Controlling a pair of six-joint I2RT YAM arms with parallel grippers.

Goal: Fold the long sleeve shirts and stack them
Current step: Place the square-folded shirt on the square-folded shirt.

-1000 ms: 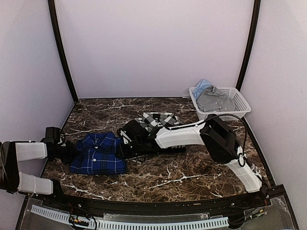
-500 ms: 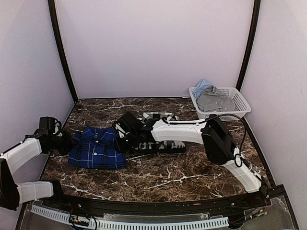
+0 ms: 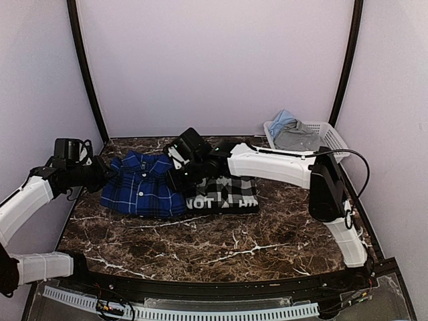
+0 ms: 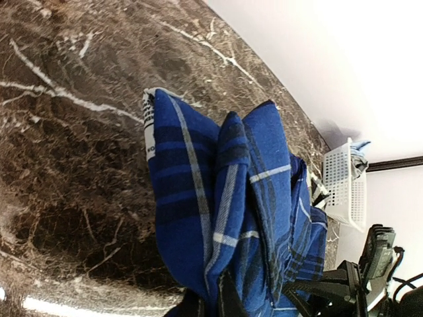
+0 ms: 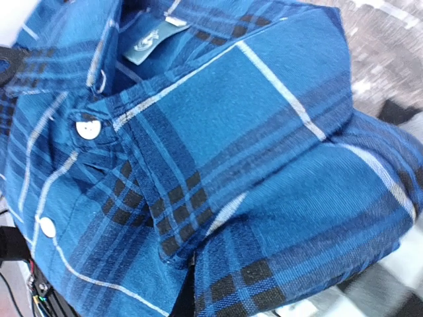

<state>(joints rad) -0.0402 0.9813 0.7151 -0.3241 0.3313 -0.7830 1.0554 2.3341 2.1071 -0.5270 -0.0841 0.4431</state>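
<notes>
Marble table [image 3: 221, 247]: left claw [image 3: 101, 176] and right claw [image 3: 176, 179] each clamp the blue plaid shirt [image 3: 144, 188] beside the checked shirt [image 3: 231, 190].

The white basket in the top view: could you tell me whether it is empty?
No, the white basket holds a grey garment and a light blue cloth.

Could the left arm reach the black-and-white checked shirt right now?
Probably not: the left gripper is shut on the blue plaid shirt, and that shirt, gripped by the right gripper too, lies between it and the black-and-white shirt.
</notes>
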